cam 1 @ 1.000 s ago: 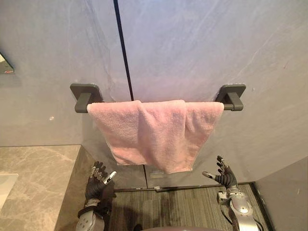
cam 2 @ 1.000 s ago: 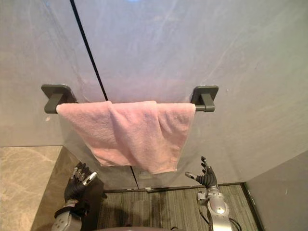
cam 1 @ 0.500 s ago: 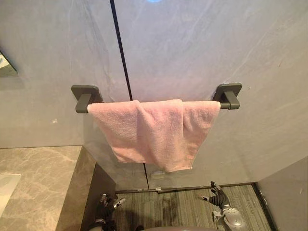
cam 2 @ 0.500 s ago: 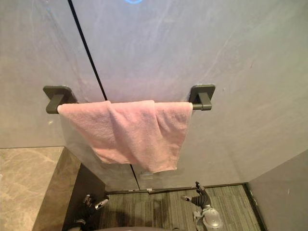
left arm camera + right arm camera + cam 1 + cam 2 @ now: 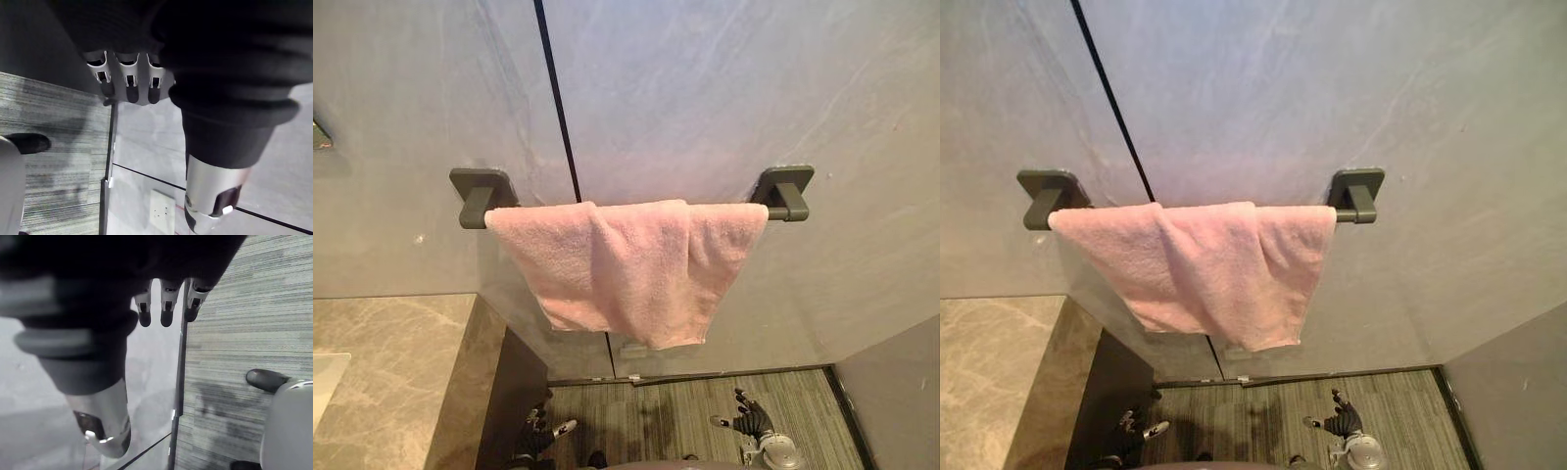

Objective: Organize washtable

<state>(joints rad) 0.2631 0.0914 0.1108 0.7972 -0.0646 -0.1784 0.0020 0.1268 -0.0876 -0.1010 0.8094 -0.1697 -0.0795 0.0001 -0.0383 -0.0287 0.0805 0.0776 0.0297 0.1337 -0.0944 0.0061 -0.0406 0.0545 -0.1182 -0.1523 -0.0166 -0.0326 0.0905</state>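
Note:
A pink towel (image 5: 628,266) hangs folded over a dark wall rail (image 5: 781,195), bunched unevenly with one corner drooping low. My left hand (image 5: 541,437) is far below it, low beside the counter's dark side, fingers relaxed and holding nothing. My right hand (image 5: 749,422) is low on the right over the striped floor, fingers spread and empty. In the left wrist view my left hand's fingers (image 5: 128,82) stretch straight out, and the right wrist view has my right hand's fingers (image 5: 165,306) straight as well.
A marble washtable counter (image 5: 386,372) runs along the lower left, with a white basin edge (image 5: 325,373) at the far left. The grey stone wall (image 5: 705,88) has a dark vertical seam. A grey partition (image 5: 896,401) stands at the lower right.
Both hands have dropped from just under the towel down toward the floor. The towel stays on the rail unchanged. The camera has shifted slightly.

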